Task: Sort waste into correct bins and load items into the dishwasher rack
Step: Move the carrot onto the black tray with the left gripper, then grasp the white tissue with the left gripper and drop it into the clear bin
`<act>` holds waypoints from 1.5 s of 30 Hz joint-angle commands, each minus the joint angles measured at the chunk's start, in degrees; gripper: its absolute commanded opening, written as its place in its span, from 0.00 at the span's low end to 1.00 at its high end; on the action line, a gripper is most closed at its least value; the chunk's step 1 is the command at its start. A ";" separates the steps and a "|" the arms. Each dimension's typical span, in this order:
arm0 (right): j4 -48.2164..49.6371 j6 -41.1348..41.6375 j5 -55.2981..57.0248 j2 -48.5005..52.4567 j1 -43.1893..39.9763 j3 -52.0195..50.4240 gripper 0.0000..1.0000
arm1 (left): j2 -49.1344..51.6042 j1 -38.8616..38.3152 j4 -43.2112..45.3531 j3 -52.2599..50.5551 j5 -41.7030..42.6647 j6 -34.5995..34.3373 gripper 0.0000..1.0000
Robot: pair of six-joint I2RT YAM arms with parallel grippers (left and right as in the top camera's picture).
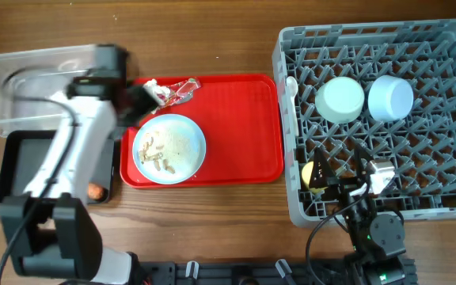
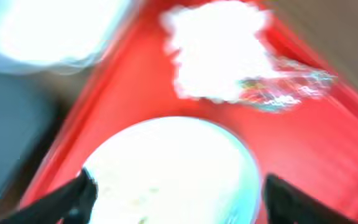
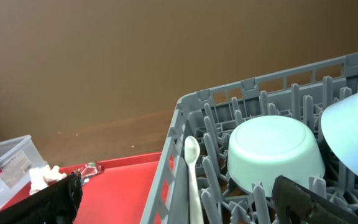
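My left gripper [image 1: 139, 103] is open and empty over the red tray's left part, just above the pale-blue plate [image 1: 169, 148] with beige scraps. The blurred left wrist view shows the plate [image 2: 173, 162] between the open fingers [image 2: 179, 202], with the white tissue [image 2: 219, 50] and red foil wrapper [image 2: 288, 87] beyond. The tissue [image 1: 150, 85] and wrapper [image 1: 182, 89] lie at the tray's back. The sausage piece [image 1: 95, 191] lies in the black tray [image 1: 18, 170]. My right gripper [image 1: 355, 180] is open and empty over the grey rack [image 1: 442, 170], which holds two bowls [image 1: 340, 99] [image 1: 390, 97], the yellow cup [image 1: 313, 176] and the spoon [image 1: 291, 89].
The clear tub [image 1: 10, 95] stands behind the black tray at the far left. The flat red tray [image 1: 240, 127] lies between the bins and the rack. The right wrist view shows the spoon [image 3: 192, 171], a bowl [image 3: 275, 152] and the rack wall [image 3: 173, 155].
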 commanded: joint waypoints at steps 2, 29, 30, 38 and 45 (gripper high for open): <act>0.35 -1.07 -0.74 -0.61 0.13 -0.07 1.00 | 6.43 -7.96 8.85 0.74 -9.73 11.34 0.98; 0.37 -1.07 -0.74 -0.61 0.13 -0.07 1.00 | -1.14 8.68 4.68 8.76 -14.80 5.88 0.04; 0.35 -1.07 -0.74 -0.61 0.13 -0.07 1.00 | -0.13 10.58 5.55 8.76 -14.51 5.92 0.04; 0.35 -1.07 -0.72 -0.61 0.13 -0.07 1.00 | 1.77 9.33 7.37 8.83 7.34 13.70 0.80; 0.35 -1.05 -0.74 -0.61 0.13 -0.07 1.00 | 10.69 -7.65 14.10 8.76 -7.69 27.96 0.84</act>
